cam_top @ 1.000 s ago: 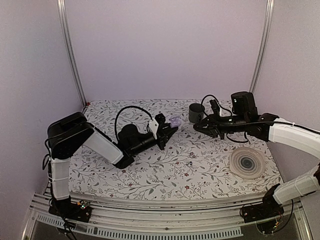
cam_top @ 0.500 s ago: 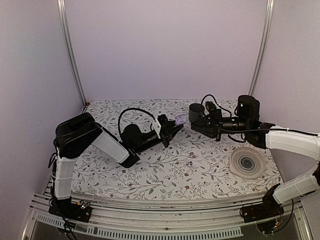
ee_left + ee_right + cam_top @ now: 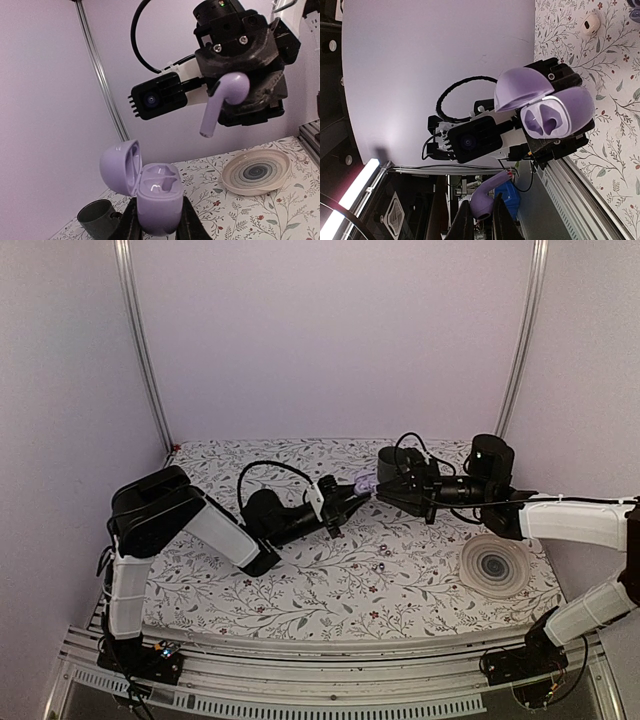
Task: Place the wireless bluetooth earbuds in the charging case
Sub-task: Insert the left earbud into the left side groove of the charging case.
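The lilac charging case (image 3: pixel 156 202) stands upright between the fingers of my left gripper (image 3: pixel 156 222), which is shut on it. Its lid (image 3: pixel 120 167) hangs open to the left and both sockets show empty. My right gripper (image 3: pixel 479 220) is shut on one lilac earbud (image 3: pixel 487 197), gripping its round head. In the left wrist view this earbud (image 3: pixel 225 97) hangs stem-down above and to the right of the case, apart from it. Seen from above, the case (image 3: pixel 362 483) and the right gripper (image 3: pixel 385 492) nearly meet over the table's back middle.
A dark mug (image 3: pixel 97 217) stands just behind and right of the case. A cream plate with a dark spiral (image 3: pixel 494 565) lies at the right. A small white round piece (image 3: pixel 590 24) lies on the floral cloth near the middle (image 3: pixel 381 552).
The left arm has carried the open case rightward and a little up. The right gripper with its earbud has moved left to meet it. The gap between them has closed.
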Robot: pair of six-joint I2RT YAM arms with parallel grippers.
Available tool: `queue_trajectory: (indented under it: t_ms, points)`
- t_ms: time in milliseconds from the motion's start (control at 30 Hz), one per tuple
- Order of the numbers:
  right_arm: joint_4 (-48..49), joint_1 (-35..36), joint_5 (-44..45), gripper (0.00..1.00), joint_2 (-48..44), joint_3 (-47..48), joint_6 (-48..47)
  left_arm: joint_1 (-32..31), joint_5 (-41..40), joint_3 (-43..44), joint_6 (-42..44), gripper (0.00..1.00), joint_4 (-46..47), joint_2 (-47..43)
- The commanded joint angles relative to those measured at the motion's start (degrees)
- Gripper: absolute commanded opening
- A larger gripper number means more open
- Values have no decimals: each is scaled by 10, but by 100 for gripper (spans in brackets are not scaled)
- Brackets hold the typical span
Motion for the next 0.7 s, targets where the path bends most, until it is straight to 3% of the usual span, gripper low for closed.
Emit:
queue_trajectory:
  t_ms: [0, 667]
  points:
    - [35, -3, -8, 11, 10, -4, 16, -10, 13, 12, 15, 0, 20, 14]
    - [58, -3, 0, 11, 22, -18, 27, -16, 14, 6, 14, 0, 21, 11]
